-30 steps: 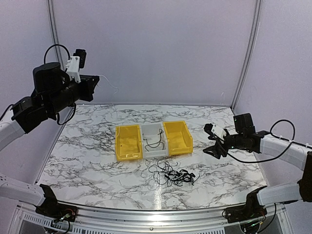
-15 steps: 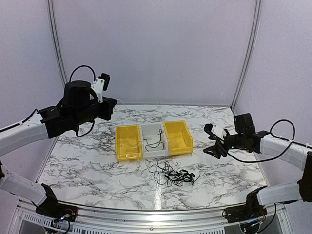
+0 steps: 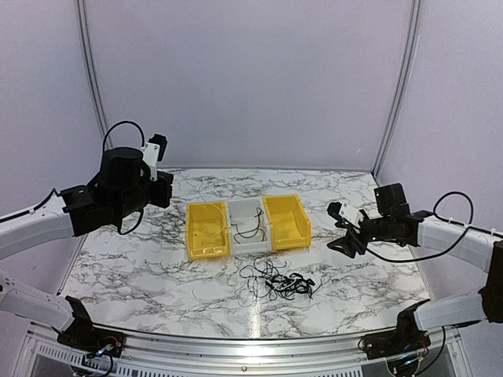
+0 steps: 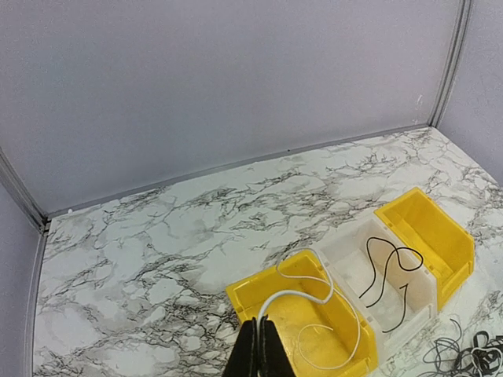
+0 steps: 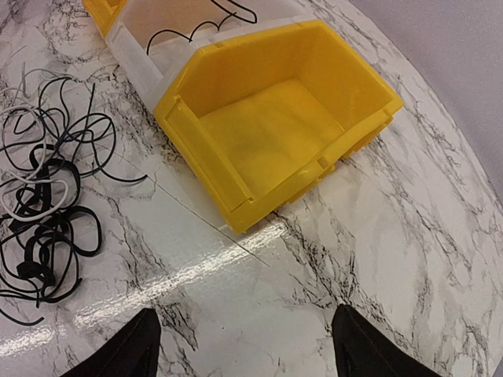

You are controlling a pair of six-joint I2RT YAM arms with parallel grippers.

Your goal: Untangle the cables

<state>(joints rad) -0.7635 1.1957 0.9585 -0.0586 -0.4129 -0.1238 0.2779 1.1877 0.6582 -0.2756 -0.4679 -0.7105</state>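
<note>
Table (image 3: pixel 141 259) white marble, grey-black veins. Left bin (image 3: pixel 208 253), right bin (image 3: pixel 289 242) yellow; middle bin (image 3: pixel 251 247) whitish. Cables (image 3: pixel 284 284) mostly black, some white.

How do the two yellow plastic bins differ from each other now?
The left yellow plastic bin holds loops of a thin pale cable that runs up to the shut left gripper; the right yellow plastic bin is empty. The left bin stands on one side of the translucent white middle bin, the right bin on the other. Both share colour and shape.
</note>
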